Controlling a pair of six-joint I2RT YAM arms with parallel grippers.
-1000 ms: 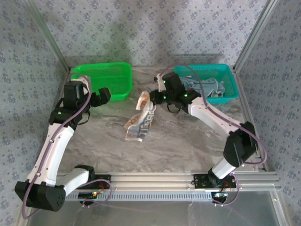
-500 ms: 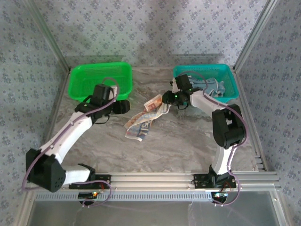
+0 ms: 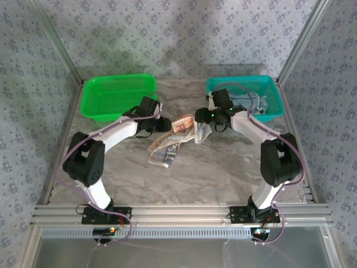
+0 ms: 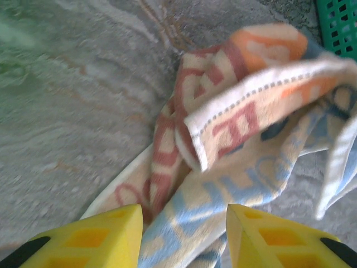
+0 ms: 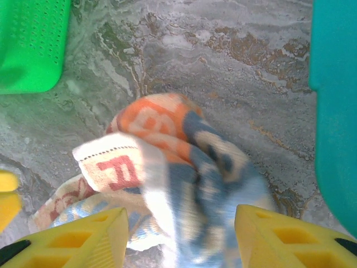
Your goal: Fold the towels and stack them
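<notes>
We found the striped towel [image 3: 167, 146] crumpled on the table [image 3: 234, 167], its long axis running near-left to far-right. Its far end lay beneath the right gripper [image 5: 181, 237], jaws spread. The left gripper [image 4: 184, 240] hovered above the table by the towel's left side.

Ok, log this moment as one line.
striped towel crumpled mid-table | left gripper part open and closing, hovering beside it | right gripper open, astride it | fold not started

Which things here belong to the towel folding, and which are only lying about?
Job: striped towel; blue towels in the teal basket.
Lying about: green basket; teal basket.
</notes>
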